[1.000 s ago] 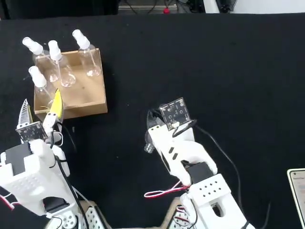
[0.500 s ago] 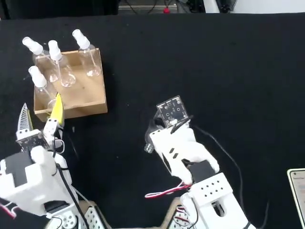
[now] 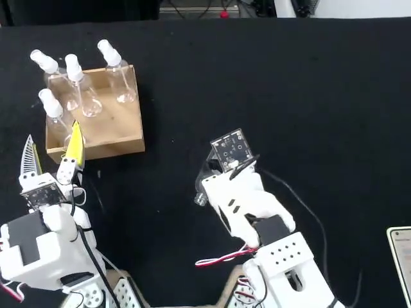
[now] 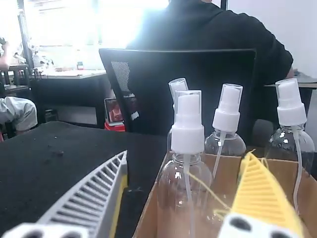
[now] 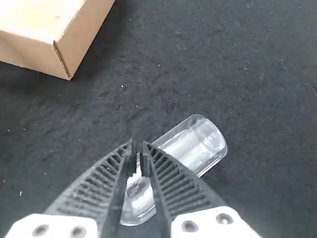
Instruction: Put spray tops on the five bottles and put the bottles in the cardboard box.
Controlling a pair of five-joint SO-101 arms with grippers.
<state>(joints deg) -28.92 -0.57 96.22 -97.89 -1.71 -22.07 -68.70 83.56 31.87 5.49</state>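
Note:
The cardboard box [image 3: 112, 138] sits at the table's far left with several clear bottles standing in it, each with a white spray top, such as the nearest one [image 3: 56, 119]. My left gripper [image 3: 52, 131] is open just in front of the box; its white and yellow fingers frame that bottle [image 4: 187, 163] and the box [image 4: 277, 171]. One clear bottle [image 5: 198, 141] with no top lies on its side on the black cloth near the middle [image 3: 201, 199]. My right gripper [image 5: 137, 146] points down over it, shut, and hides the bottle's neck end.
A box corner [image 5: 44, 29] lies beyond the lying bottle. A white flat object [image 3: 401, 253] sits at the right edge. Open black tabletop [image 3: 289, 96] spreads across the centre and right. A dark chair [image 4: 173, 84] stands behind the table's far side.
My left arm has drawn back a little toward the near edge, gripper still open. My right arm's wrist shifted slightly over the lying bottle, then held still.

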